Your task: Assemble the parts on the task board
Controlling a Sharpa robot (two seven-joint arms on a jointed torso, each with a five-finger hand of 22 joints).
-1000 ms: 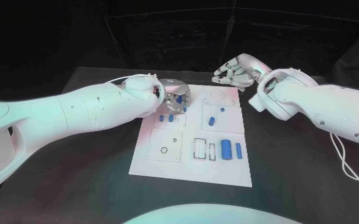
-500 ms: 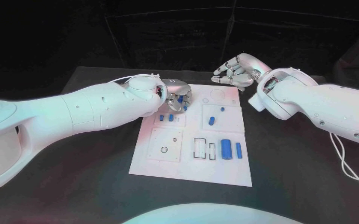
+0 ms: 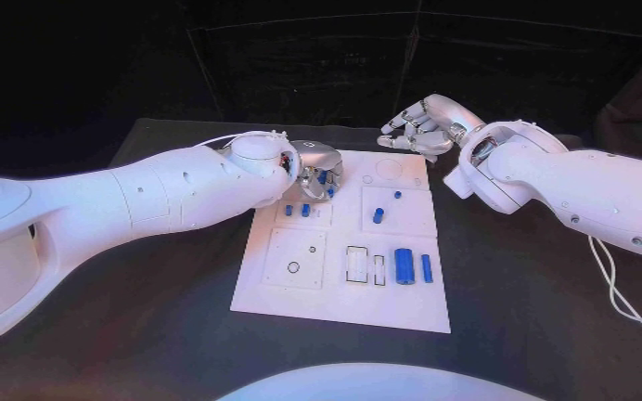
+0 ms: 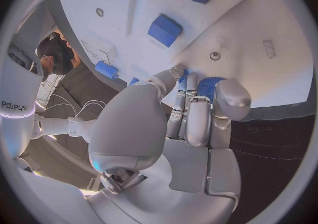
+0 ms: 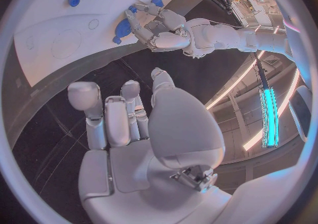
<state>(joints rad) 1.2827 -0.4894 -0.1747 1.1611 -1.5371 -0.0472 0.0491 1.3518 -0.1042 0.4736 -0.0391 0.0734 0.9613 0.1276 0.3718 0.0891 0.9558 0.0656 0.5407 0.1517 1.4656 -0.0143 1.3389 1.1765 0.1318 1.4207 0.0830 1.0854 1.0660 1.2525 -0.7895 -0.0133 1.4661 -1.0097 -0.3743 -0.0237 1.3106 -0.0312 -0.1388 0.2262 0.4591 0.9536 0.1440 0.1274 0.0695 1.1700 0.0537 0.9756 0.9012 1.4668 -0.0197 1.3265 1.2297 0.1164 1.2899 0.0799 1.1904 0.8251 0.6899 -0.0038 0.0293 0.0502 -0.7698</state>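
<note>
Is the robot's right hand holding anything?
No, it is empty. The right hand hangs above the table past the board's far edge, fingers loosely curled around nothing; its wrist view shows a bare palm.

Dim dark surroundings; task board [image 3: 341, 271] brightly lit, arms glaring white; wrist views bent at edges.

— What is the task board [image 3: 341, 303] like?
— A white plate lying flat on the worktop, marked with outlined squares, circles and slots.
— And the parts?
— Small blue pieces. Two short ones [image 3: 297, 210] lie side by side in the upper left square, an upright peg [image 3: 378, 216] sits in the upper right square, and two long bars [image 3: 404, 266] lie parallel near the right edge.
</note>
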